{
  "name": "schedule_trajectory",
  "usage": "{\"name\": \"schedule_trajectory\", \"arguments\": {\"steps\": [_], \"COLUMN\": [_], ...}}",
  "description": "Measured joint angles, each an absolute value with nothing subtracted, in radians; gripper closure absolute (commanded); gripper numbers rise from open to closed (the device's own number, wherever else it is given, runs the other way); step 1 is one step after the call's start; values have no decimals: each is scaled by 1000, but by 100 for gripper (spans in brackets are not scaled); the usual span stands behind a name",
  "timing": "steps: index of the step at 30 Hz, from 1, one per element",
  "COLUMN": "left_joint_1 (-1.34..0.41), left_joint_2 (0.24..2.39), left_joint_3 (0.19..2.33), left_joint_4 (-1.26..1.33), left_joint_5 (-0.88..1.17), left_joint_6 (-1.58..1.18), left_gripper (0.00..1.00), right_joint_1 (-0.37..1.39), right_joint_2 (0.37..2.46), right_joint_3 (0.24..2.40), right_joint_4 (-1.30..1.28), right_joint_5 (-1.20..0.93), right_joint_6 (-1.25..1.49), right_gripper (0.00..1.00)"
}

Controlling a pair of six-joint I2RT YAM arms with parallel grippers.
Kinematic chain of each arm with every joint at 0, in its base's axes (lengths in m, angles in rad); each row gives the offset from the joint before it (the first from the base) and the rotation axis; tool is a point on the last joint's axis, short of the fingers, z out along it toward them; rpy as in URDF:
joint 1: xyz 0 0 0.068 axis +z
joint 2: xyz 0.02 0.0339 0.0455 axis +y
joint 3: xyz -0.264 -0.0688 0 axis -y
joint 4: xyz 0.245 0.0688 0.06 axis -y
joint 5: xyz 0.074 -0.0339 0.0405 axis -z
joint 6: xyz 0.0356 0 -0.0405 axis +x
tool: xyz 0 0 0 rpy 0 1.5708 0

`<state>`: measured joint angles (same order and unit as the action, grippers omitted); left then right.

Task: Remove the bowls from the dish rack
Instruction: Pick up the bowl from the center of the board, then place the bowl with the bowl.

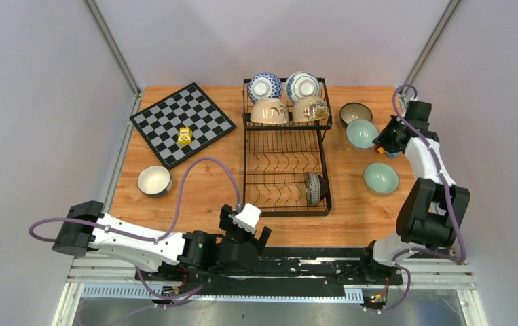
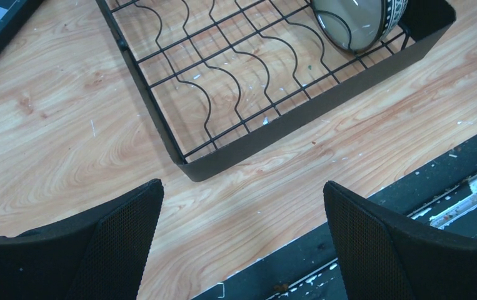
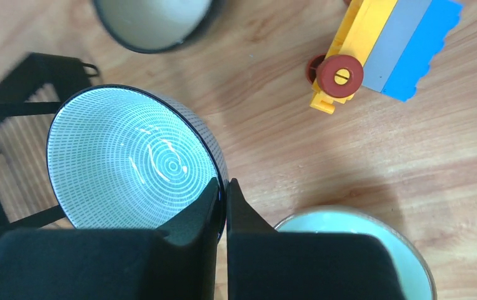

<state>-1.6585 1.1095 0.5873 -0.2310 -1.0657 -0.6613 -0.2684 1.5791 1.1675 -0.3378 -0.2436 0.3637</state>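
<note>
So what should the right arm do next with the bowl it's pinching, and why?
Probably carry the lifted bowl over to the other teal bowl and lower it in: the right gripper is shut on its rim, and the second bowl sits close, so the two can be stacked.

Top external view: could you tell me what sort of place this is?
Likely a robotics lab test cell: plain grey enclosure walls, two robot arms bolted beside a wooden table, and staged props, a dish rack and chessboard.
</note>
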Motion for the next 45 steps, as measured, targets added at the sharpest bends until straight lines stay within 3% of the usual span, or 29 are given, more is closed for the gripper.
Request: {"name": "schedule_trajectory", "arguments": {"steps": [7,14,30,45], "left_joint_1": [-1658,-1658,-1658,-1658], "left_joint_2": [1006,984,957,958], "left_joint_3": [530,497,471,464], "left_joint_4": [-214,-180,-157,-151], "left_joint_5": [-1074,-1058,-1016,-1014], "left_joint_6": [-677,-688,-716,-722], "left_gripper": [0,0,0,0], "right_joint_1": [-268,-294,-355,-389], "right_joint_2": [1320,1147,1074,1085], "right_joint_3": [1158,1010,794,731], "right_joint_4": [-431,-553,-596,-483], "right_joint_5": [-144,31,109,97], "right_joint_6": [458,532,564,580], "right_gripper": [100,100,100,100]}}
